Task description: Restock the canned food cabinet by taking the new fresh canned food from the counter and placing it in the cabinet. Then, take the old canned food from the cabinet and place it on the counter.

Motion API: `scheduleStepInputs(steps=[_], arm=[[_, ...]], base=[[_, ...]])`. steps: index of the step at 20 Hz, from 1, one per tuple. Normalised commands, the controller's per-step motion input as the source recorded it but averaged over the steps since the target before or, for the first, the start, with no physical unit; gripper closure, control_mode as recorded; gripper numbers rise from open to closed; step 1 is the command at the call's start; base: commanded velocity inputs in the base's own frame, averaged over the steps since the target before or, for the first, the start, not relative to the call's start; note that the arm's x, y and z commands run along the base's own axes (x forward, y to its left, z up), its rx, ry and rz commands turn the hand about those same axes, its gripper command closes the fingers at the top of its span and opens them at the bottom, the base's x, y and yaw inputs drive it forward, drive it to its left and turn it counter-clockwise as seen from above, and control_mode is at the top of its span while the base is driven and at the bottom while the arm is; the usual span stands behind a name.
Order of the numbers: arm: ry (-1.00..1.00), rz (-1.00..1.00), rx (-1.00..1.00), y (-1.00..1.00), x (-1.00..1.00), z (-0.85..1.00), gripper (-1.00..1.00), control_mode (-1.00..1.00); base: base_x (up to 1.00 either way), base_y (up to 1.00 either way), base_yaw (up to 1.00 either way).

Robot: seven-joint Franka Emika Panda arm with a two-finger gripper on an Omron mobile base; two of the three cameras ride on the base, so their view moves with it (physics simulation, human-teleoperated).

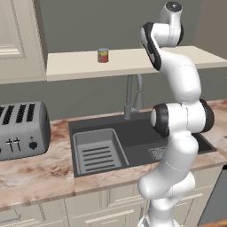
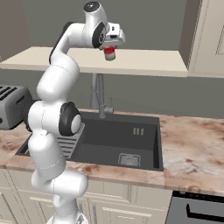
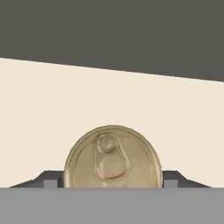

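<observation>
1. Right base view: the gripper [image 2: 110, 47] hangs over the cabinet [image 2: 144, 65] shelf with the new can [image 2: 109, 53] directly beneath it, red above and pale below. The can sits on or just above the board; contact cannot be confirmed.
2. Claw state: in the hand view the fingertips [image 3: 49, 180] flank the can's gold pull-tab lid [image 3: 112, 158] on both sides. Whether they press the wall or stand just off it cannot be told.
3. Old can [image 1: 103, 55]: it stands upright on the same shelf, red with a yellowish-green band, well apart from the arm in the left base view.
4. Handling, as a judgement: both cans look rigid, smooth-walled and light to moderate in weight. The squat form should stand stably but could slip under a weak pinch. The best hold appears to be across the side wall at mid-height, fingers on opposite sides, approached from above as now.
5. Risk: the shelf is shallow, so a sideways nudge near the front edge could send a can down towards the sink [image 1: 128, 144].
6. Count: two cans, one new and one old; one toaster [image 1: 22, 129]; one tap [image 2: 99, 97]; one counter [image 2: 192, 140]; one sink.
7. Progress, as a judgement: the first half looks near completion; the old can is not yet moved to the counter.
</observation>
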Motion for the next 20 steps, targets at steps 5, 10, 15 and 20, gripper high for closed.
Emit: scheduleStepInputs(steps=[5, 10, 15, 20], arm=[[-0.16, 0.00, 0.02, 0.00, 0.00, 0.00, -1.00, -1.00], [-0.30, 0.00, 0.05, 0.00, -0.13, 0.02, -1.00, -1.00], [-0.37, 0.01, 0.07, 0.00, -0.90, 0.17, -1.00, -1.00], [-0.32, 0.06, 0.02, 0.01, -1.00, 0.59, -1.00, -1.00]], base=[[0.00, 0.00, 0.00], [0.00, 0.00, 0.00], [0.00, 0.00, 0.00], [0.00, 0.00, 0.00]])
